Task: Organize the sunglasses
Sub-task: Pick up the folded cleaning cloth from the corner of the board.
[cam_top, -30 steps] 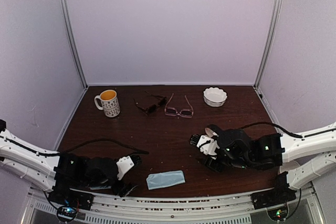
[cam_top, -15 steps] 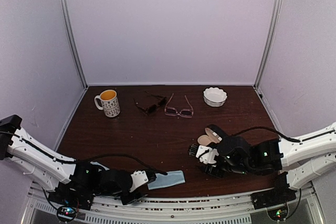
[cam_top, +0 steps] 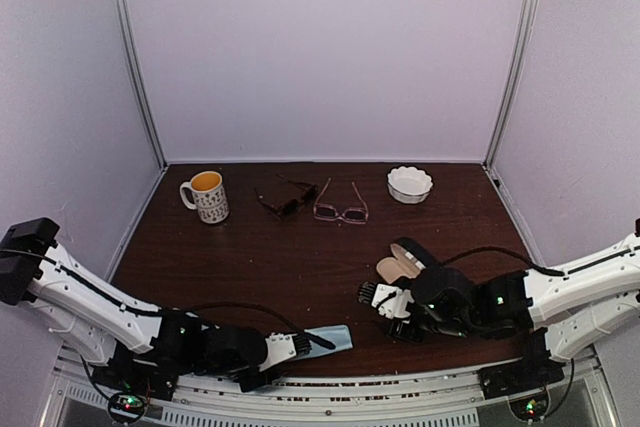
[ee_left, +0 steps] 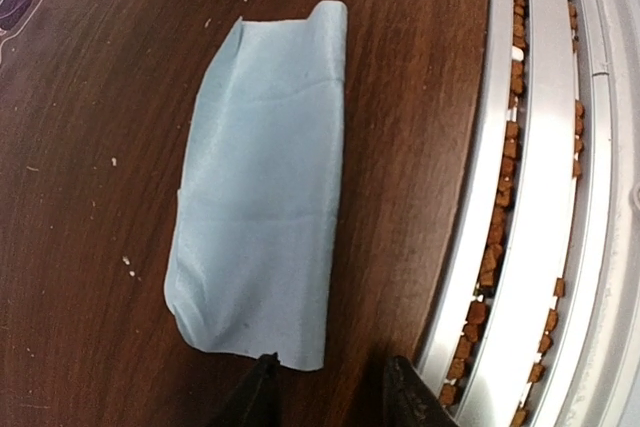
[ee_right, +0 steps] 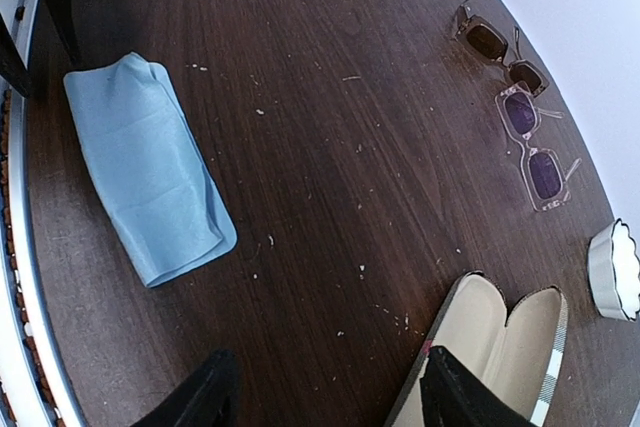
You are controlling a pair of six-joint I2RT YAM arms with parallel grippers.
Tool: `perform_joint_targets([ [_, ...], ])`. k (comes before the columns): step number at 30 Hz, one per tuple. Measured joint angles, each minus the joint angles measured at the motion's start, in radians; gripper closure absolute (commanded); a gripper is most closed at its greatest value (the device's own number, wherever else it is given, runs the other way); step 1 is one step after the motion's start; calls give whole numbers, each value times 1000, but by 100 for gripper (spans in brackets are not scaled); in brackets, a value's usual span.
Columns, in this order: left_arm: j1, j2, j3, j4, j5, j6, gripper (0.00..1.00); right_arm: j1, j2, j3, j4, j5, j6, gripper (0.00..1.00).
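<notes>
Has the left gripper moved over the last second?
Yes. The left gripper has swept right: it sat clear to the left of the blue cloth, and its fingertips now reach the cloth's left end.

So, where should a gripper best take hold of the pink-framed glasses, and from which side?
Probably at the bridge of the pink-framed glasses, from straight above. Their arms are unfolded and point to the back wall, and the dark sunglasses lie close on their left, so a sideways approach looks crowded.
</notes>
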Motion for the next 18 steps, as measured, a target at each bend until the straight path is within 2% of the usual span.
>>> perform_joint_targets([
  [13,18,64,27,8,-6,3,74,0,1,-25,34,-6,-22,34],
  [16,29,83,43,8,-6,0,79,0,-10,-36,36,-18,-38,32],
  [18,37,88,48,7,-9,-4,86,0,-20,-39,39,-29,-46,32],
])
